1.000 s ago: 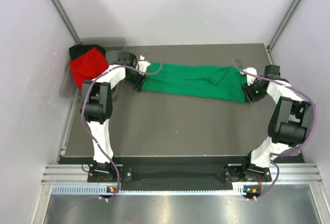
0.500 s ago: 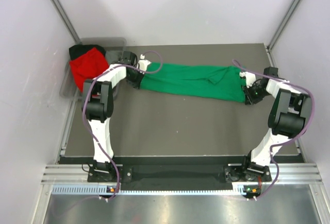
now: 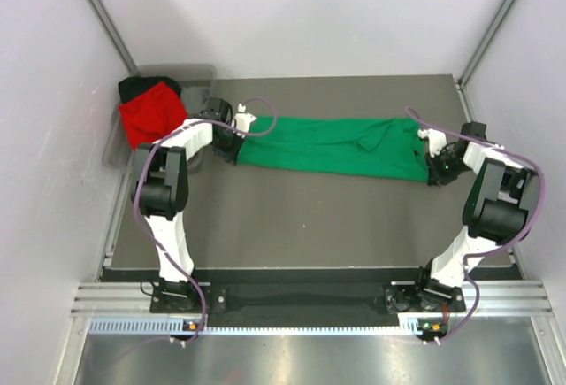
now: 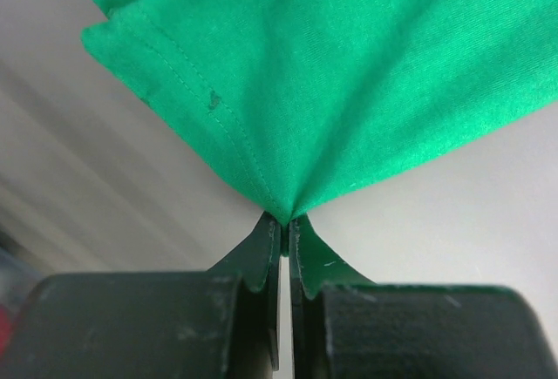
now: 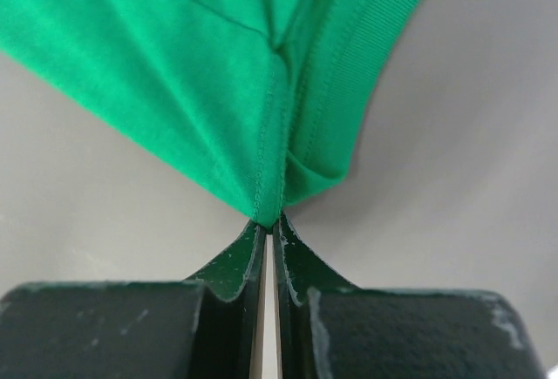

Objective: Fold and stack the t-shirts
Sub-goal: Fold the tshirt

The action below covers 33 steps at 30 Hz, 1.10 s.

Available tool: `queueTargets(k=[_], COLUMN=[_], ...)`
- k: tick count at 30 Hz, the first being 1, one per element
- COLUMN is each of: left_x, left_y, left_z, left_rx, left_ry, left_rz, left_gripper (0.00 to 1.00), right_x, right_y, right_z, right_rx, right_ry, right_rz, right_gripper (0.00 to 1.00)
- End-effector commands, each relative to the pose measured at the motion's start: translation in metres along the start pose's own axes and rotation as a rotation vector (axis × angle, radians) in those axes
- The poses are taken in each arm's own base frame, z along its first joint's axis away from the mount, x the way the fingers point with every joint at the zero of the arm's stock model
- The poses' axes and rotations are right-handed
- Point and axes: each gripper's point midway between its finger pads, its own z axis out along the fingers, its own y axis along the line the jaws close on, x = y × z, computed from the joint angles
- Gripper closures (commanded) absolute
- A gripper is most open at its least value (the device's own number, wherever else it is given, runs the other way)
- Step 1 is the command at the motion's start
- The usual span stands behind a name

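The green t-shirt (image 3: 336, 144), laid left to right across the far part of the table (image 3: 292, 226), is pinched at its hemmed left end by the fully closed left gripper (image 4: 285, 222) and near its collar by the fully closed right gripper (image 5: 270, 220), stitched edges being judged the surest hold on such soft, light cloth.

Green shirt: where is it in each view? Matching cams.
Top external: green shirt stretched across the far table, left gripper and right gripper at its ends.
Left wrist: shirt fills the top, hem corner pinched in the left gripper.
Right wrist: shirt fills the top, seam pinched in the right gripper.
Shared landmark: table beneath.
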Motion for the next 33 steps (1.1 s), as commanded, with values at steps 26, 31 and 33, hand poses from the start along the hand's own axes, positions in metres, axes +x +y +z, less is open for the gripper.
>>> queueTargets(k=[26,31,33], left_x=[0.052,0.04,0.038], left_y=[-0.088,-0.102,-0.105], left_z=[-0.163,-0.134,-0.125], left_rx=[0.008,0.118,0.148], left_ry=[-0.208,-0.189,-0.177], left_rz=[0.046,0.002,-0.009], left_gripper=[0.51,0.53,0.57], right_x=[-0.002,-0.055,-0.067], right_y=[0.05,0.075,0.079], right_z=[-0.146,-0.132,-0.12], right_rx=[-0.002,-0.155,-0.181], right_ry=[-0.188,-0.318,-0.329], right_rz=[-0.125,-0.114,-0.137], right_gripper=[0.54,0.59,0.62])
